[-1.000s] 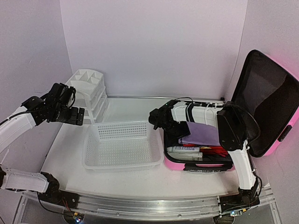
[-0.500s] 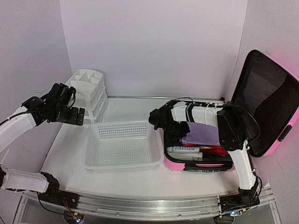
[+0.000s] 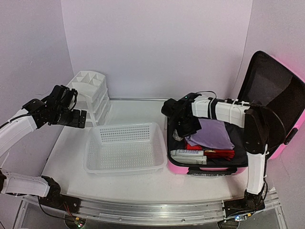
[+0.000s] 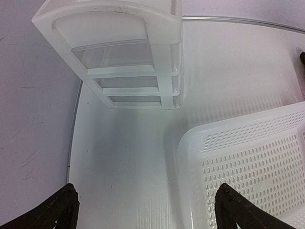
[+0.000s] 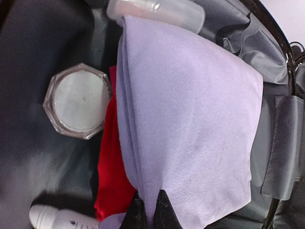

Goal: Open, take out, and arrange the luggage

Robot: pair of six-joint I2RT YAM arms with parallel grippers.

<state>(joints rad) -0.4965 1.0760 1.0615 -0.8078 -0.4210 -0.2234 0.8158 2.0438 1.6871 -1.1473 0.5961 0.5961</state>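
The luggage (image 3: 200,170), a bright-pink hard-shell suitcase, lies open at the right with its black-lined lid (image 3: 274,102) standing up. Inside lie a folded lavender cloth (image 3: 212,134), a red item (image 3: 217,153) and a white box (image 3: 188,156). My right gripper (image 3: 183,130) is down in the suitcase at its left side. In the right wrist view it (image 5: 148,202) is shut on a pinched fold of the lavender cloth (image 5: 190,119). My left gripper (image 3: 81,118) hovers open and empty at the far left, over the table beside the basket (image 4: 147,193).
A white mesh basket (image 3: 126,128) stands left of the suitcase, seen also in the left wrist view (image 4: 248,157). A white drawer organizer (image 3: 91,93) sits at the back left (image 4: 128,52). Beside the cloth lie an octagonal jar (image 5: 78,100), a clear bottle (image 5: 157,10) and a white tube (image 5: 52,218).
My right gripper has risen a little, still at the suitcase's left side, and shut on the lavender cloth. The left arm has not moved.
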